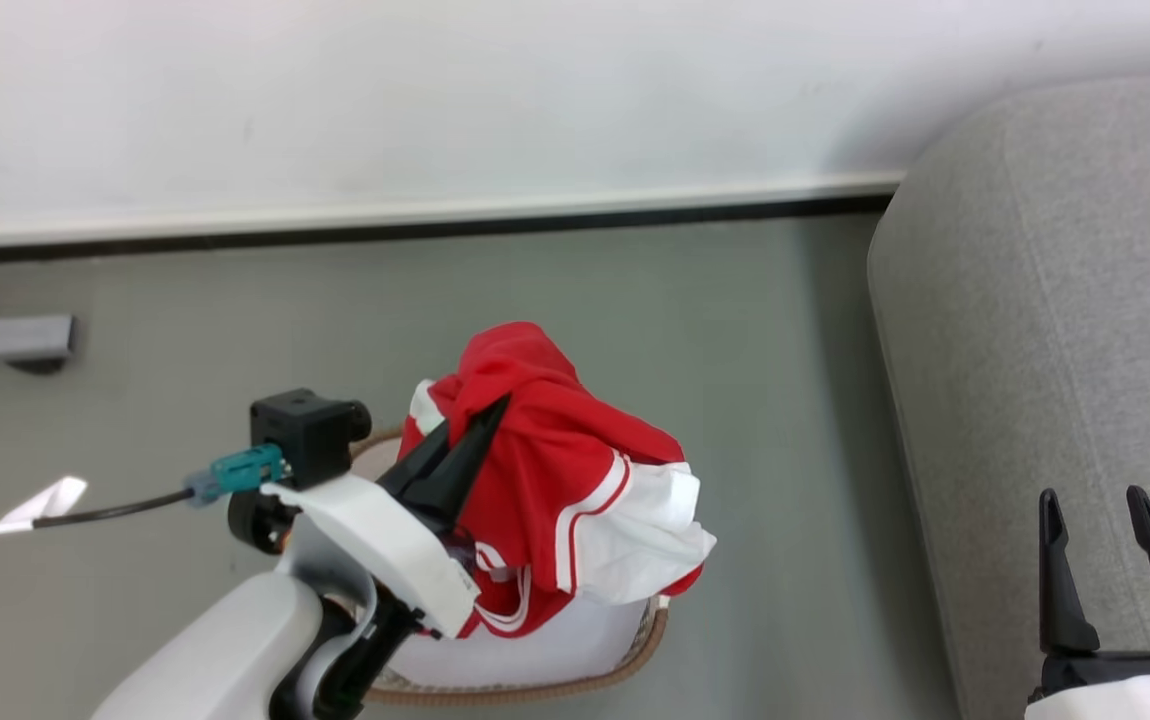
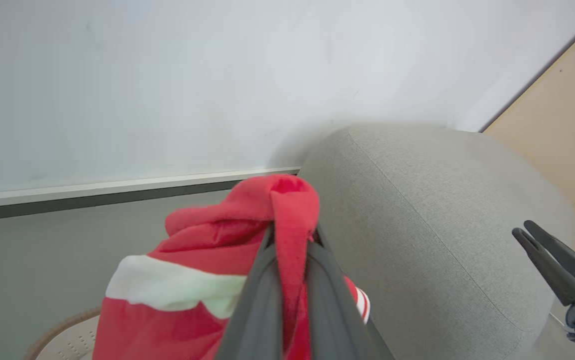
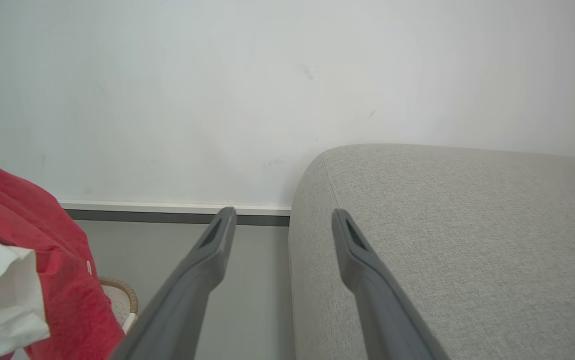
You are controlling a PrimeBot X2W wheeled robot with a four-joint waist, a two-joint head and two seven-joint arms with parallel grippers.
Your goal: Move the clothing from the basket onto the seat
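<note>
The red clothing [image 1: 555,470] with white panels hangs bunched above the basket [image 1: 625,660], lifted by my left gripper [image 1: 480,425], which is shut on a fold of it. In the left wrist view the red fabric [image 2: 287,210] is pinched between the two dark fingers [image 2: 262,290], and the basket rim [image 2: 57,325] shows below. The grey seat [image 1: 1065,350] stands to the right of the basket. My right gripper [image 1: 1095,505] is open and holds nothing, over the seat's near edge; in its own view its fingers [image 3: 217,250] straddle the seat's corner [image 3: 442,240], with the clothing [image 3: 42,240] at left.
A white wall with a pale skirting board [image 1: 415,215] runs along the back. Grey floor [image 1: 775,400] lies between basket and seat. A grey bar [image 1: 0,338] sits at the far left, and a cable with a white tag [image 1: 45,505] leads off my left wrist.
</note>
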